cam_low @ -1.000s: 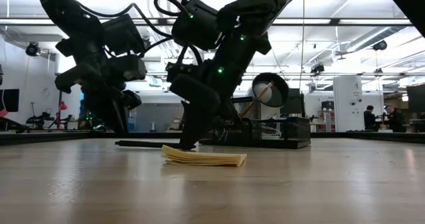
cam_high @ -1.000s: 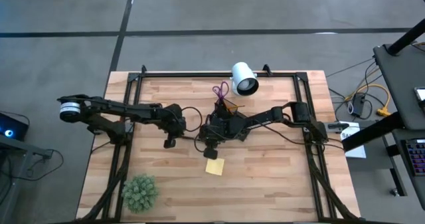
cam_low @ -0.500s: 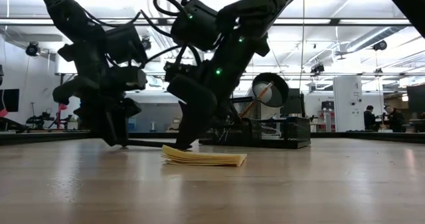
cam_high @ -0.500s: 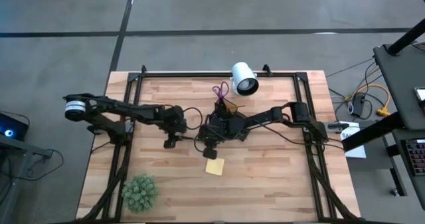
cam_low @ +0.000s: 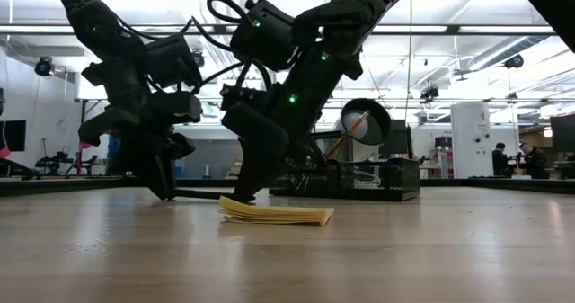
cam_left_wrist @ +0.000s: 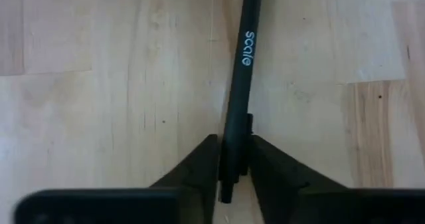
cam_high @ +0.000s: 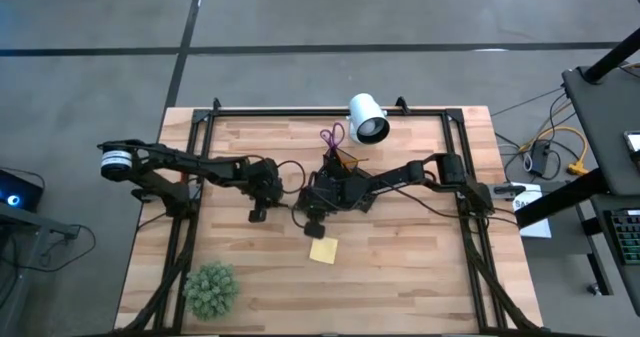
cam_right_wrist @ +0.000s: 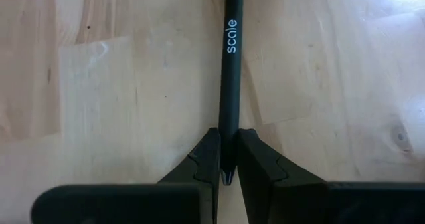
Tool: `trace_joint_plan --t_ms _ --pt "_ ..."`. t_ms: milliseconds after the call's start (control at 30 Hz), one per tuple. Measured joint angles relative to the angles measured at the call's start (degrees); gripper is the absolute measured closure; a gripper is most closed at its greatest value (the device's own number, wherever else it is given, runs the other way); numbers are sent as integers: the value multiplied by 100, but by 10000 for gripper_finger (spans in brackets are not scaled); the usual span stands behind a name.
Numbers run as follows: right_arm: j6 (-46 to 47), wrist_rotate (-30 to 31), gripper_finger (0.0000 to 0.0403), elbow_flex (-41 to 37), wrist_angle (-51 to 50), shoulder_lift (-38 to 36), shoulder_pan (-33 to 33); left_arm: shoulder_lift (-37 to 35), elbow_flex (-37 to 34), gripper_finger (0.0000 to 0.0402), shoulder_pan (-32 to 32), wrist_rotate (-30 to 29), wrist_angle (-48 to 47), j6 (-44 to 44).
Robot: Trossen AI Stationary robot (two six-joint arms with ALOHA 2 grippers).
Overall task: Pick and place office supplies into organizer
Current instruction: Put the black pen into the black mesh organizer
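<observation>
A slim black pen (cam_low: 202, 194) printed "scale" lies on the table between my two grippers. My left gripper (cam_left_wrist: 236, 177) is shut on one end of it and my right gripper (cam_right_wrist: 228, 165) on the other, tip end. In the high view the left gripper (cam_high: 257, 215) is left of the right gripper (cam_high: 312, 229). The yellow sticky-note pad (cam_high: 323, 250) lies flat just in front of them. The black organizer (cam_high: 345, 169) stands behind the right gripper, with purple scissors handles (cam_high: 332, 135) and an orange pencil (cam_low: 354, 123) sticking up from it. My left gripper pinches the pen's clip end (cam_left_wrist: 234, 127) between its two fingers, which lie along the pen and slant down from the table's left. The pen rests on the table. My right gripper pinches the pen's tip end (cam_right_wrist: 229, 127) between both fingers, along the pen, slanting down from the right.
A white cylindrical lamp head sits at the table's far edge behind the organizer. A fuzzy green plant ball (cam_high: 211, 289) rests near the front left corner. Bare wood shows across the near half of the table (cam_high: 400, 277).
My left gripper has come down and a little toward the right, from above the table onto the pen's left end. My right gripper has stayed low at the pen's other end, tipping slightly. The pen and pad have not moved.
</observation>
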Motion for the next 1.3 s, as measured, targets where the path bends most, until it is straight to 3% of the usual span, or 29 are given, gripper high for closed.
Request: trace_joint_plan --t_ms 100,467,733,1033,1167,1300 --pt "-1 45 376 13 14 2 -7 32 -3 373 0 36 -14 49" --pt "-62 354 353 154 -239 -98 2 -67 167 374 -12 -202 -449 106" --pt "533 920 307 509 -2366 -606 113 -919 771 374 -9 -1266 -1855 487" --pt "2018 1924 287 374 -3948 -1506 1100 -1487 2048 374 -11 -2832 -2861 2443" --pt "3081 2387 292 291 -4800 -1785 1687 -1231 2679 374 9 -3499 -2828 3769" --pt "4137 2402 300 245 -5468 -1845 2137 -598 3361 374 19 -3975 -2775 4933"
